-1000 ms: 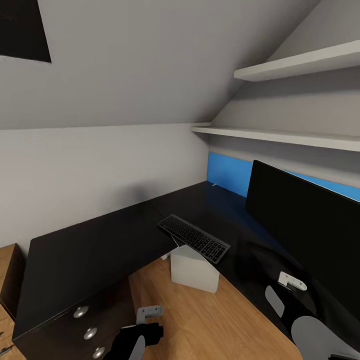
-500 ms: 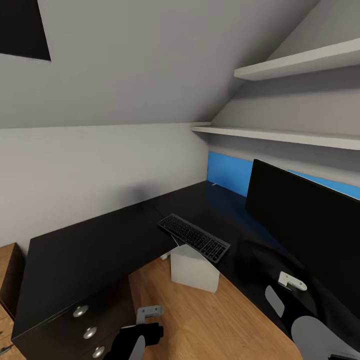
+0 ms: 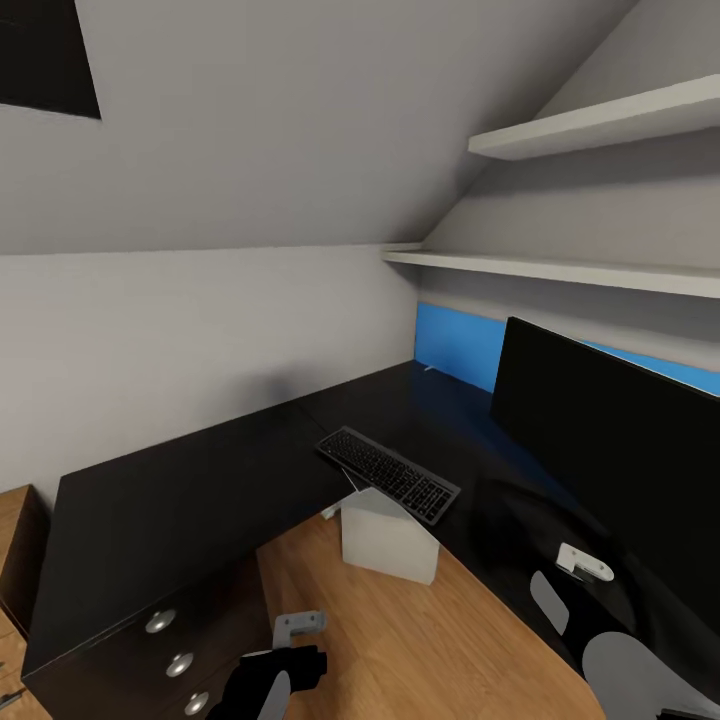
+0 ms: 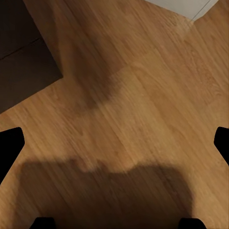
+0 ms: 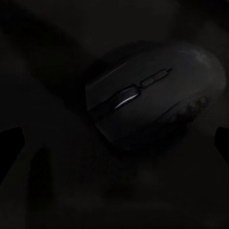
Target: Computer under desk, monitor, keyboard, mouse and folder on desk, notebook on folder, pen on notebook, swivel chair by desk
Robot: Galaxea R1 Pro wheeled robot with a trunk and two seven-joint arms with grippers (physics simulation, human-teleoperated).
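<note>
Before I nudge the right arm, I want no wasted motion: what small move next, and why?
Probably lower the right gripper straight onto the mouse: it lies directly beneath on the desk, fingers spread wide and not yet touching. The mouse belongs beside the keyboard.

Almost nothing was changed over the last second. The whole head view was shifted very slightly, so the dark panel at the upper left and the light wooden chest at the far left edge were cut a little narrower; this was a small camera move. No object on the counter was displaced.
</note>
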